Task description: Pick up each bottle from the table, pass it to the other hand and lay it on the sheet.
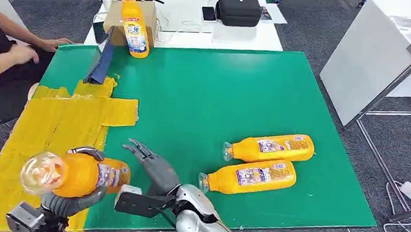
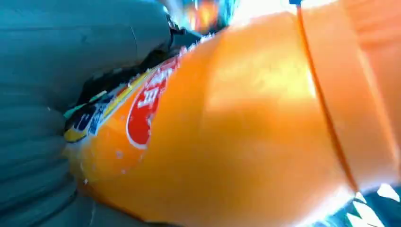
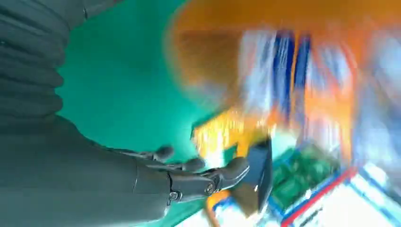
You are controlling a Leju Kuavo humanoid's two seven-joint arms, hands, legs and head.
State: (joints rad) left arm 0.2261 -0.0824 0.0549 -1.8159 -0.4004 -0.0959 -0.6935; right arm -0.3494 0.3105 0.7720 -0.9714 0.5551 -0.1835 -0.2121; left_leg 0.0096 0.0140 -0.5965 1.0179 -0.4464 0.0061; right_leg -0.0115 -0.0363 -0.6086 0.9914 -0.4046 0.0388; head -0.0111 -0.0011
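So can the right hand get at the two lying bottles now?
Probably yes. The right hand is open and holds nothing, and only bare green mat lies between it and the nearer bottle; the farther bottle lies just behind it. The left hand is busy with a third bottle.

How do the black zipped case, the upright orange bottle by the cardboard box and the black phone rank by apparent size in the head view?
1. Black zipped case
2. Upright orange bottle, close to the case, so unsure
3. Black phone, plainly smallest
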